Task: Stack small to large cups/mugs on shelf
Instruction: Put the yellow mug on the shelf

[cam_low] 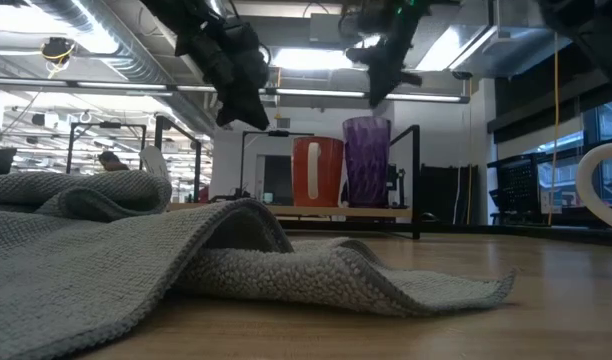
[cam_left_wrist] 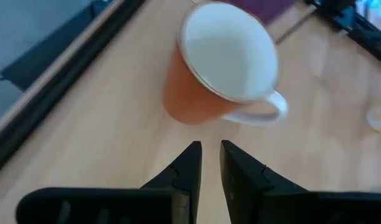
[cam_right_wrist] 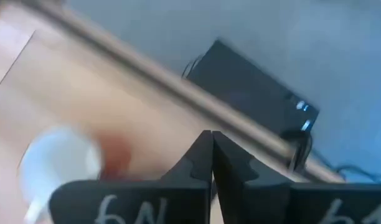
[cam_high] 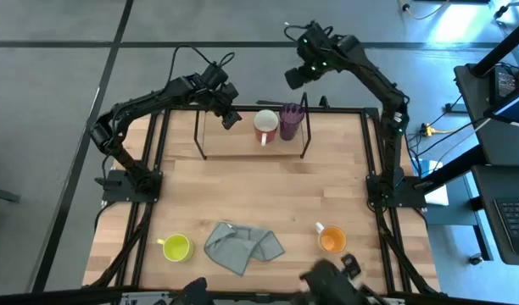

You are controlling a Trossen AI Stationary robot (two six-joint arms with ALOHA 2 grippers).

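Observation:
On the black wire shelf (cam_high: pixel 200 135) at the table's far edge, a red-orange mug with a white inside (cam_high: pixel 265 127) stands upright. A purple tumbler (cam_high: pixel 291 121) stands close on its right. My left gripper (cam_left_wrist: pixel 210 149) hangs just left of the mug, tipped down toward it, with a narrow empty gap between its fingers. My right gripper (cam_high: pixel 295 76) is shut on nothing, raised above and beyond the tumbler (cam_low: pixel 366 160). A yellow-green mug (cam_high: pixel 175 247) and an orange mug (cam_high: pixel 331 239) stand on the table near its front edge.
A crumpled grey cloth (cam_high: pixel 242 246) lies between the two front mugs and fills the foreground of the low view (cam_low: pixel 186 260). Black rails (cam_high: pixel 149 186) run along the table's left and right sides. Bare wood (cam_high: pixel 259 191) lies between the shelf and the cloth.

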